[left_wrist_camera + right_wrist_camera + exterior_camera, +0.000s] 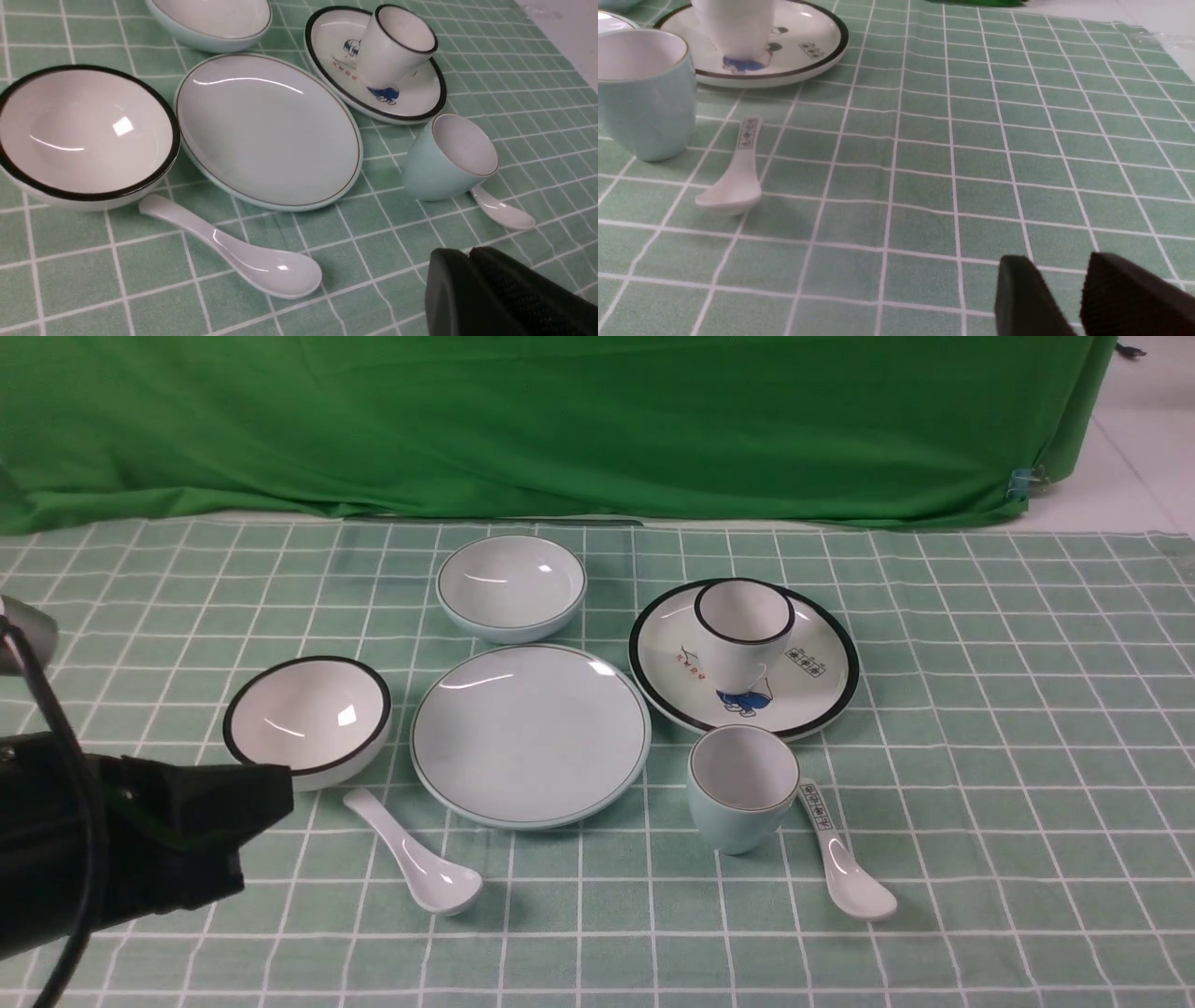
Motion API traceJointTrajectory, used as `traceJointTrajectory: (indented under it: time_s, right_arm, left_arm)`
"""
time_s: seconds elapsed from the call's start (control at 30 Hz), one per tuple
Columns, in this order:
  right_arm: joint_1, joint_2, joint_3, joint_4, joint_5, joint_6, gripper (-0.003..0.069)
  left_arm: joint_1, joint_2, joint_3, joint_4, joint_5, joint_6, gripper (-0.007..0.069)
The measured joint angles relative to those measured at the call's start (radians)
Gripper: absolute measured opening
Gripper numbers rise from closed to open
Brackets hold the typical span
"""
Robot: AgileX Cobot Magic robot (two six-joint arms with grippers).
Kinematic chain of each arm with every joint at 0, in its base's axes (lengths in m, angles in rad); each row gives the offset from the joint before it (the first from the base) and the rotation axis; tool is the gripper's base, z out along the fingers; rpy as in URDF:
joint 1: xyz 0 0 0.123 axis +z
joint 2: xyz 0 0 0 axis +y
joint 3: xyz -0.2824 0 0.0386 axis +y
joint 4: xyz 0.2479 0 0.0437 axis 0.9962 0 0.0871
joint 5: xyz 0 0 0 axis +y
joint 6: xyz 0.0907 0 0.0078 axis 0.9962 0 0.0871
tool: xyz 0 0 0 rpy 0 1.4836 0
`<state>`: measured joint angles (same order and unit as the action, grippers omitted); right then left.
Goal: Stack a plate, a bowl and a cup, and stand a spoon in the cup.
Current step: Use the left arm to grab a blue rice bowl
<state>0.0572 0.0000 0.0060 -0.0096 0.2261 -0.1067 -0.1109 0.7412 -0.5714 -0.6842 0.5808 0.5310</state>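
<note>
The pale blue plate lay flat at the middle of the checked cloth. Just beyond it, apart, sat the pale blue bowl. The pale blue cup stood upright at its near right. The plain spoon lay at its near left, handle end just beside the black-rimmed bowl. A printed spoon lay close against the blue cup's right side, perhaps touching it. Beyond the cup, a black-rimmed plate bore a white cup. The left claw hung at the near left, tips pressed together, its dark body hiding that bowl's near-left edge. The right claw hovered over the cloth, right of the printed spoon, fingers spread with nothing between them.
</note>
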Motion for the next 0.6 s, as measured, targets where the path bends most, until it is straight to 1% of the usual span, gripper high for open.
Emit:
traceJointTrajectory:
  time_s: [0.13,0.17,0.2,0.23,0.27,0.37,0.43,0.5,0.57,0.6]
  right_arm:
    - [0.000,0.000,0.000,0.031,-0.052,0.096,0.0242]
    - [0.000,0.000,0.000,0.050,-0.091,0.190,0.0242]
    - [0.000,0.000,0.000,0.064,-0.161,0.315,0.0242]
    - [0.000,0.000,0.000,0.064,-0.168,0.331,0.0242]
    - [0.000,0.000,0.000,0.072,-0.226,0.456,0.0242]
    - [0.002,0.000,0.000,0.079,-0.296,0.573,0.0236]
    - [0.011,0.000,-0.003,0.081,-0.282,0.597,0.0221]
    - [0.033,0.014,-0.037,0.083,-0.176,0.613,0.0190]
    - [0.086,0.064,-0.123,0.083,-0.053,0.570,0.0153]
    - [0.138,0.110,-0.201,0.084,0.020,0.493,0.0133]
  left_arm:
    - [-0.008,0.004,0.000,0.005,-0.002,0.007,0.0017]
    - [-0.008,0.004,0.000,0.008,0.002,0.019,0.0017]
    - [-0.008,0.006,0.000,0.016,0.012,0.044,0.0017]
    - [-0.008,0.006,0.000,0.019,0.018,0.047,0.0017]
    - [-0.008,0.010,0.000,0.026,0.032,0.059,0.0017]
    - [-0.008,0.027,0.000,0.023,0.065,0.102,0.0017]
    - [-0.008,0.042,-0.003,0.016,0.070,0.123,0.0017]
    - [-0.008,0.072,-0.017,0.015,0.085,0.136,0.0017]
    - [-0.010,0.127,-0.047,0.012,0.102,0.148,0.0017]
    - [-0.016,0.172,-0.079,0.013,0.115,0.151,0.0017]
